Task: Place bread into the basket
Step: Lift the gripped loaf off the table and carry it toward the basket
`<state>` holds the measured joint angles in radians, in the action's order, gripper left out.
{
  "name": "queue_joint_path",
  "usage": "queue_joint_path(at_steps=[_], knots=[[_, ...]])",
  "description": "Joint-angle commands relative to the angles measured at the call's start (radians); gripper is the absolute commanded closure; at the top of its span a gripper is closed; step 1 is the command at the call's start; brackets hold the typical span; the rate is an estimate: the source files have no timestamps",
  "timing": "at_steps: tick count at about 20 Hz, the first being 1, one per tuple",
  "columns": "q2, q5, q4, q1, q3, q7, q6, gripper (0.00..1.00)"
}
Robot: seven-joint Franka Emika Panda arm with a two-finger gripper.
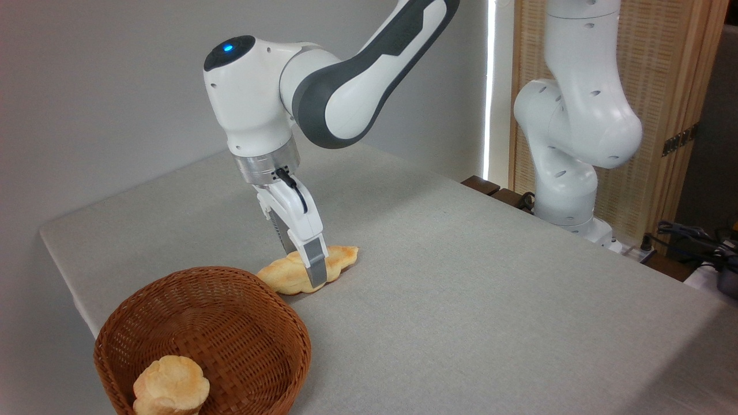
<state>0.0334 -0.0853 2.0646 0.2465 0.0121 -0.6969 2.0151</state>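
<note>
- Nearest the camera, below and to the left of the gripper, we find the basket. It already holds a short, round bread piece against its near wall.
- Just beyond the basket rim, the bread lies flat on the table, directly under the gripper and close to the basket without clearly touching it.
- The gripper straddles the loaf at mid-length. One finger crosses its near side; the other is hidden behind, so we cannot tell whether the jaws have clamped or merely bracket it.
- We judge the step in hand to be the grasp.
- The next move calls for a confirmed pinch, a lift clear of the rim, then a short carry toward the basket.
- Behind the gripper, the arm reaches back to its base.
</note>
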Motion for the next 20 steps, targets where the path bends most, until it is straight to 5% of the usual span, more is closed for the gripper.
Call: queue_joint_path(at_steps=[1,15,20], knots=[[-0.007,0.009,-0.001,0.01,-0.006,-0.012,0.005,0.47],[-0.084,0.007,-0.057,0.01,0.003,-0.006,-0.119,0.44],[-0.082,-0.008,-0.171,0.008,-0.007,0.008,-0.118,0.44]])
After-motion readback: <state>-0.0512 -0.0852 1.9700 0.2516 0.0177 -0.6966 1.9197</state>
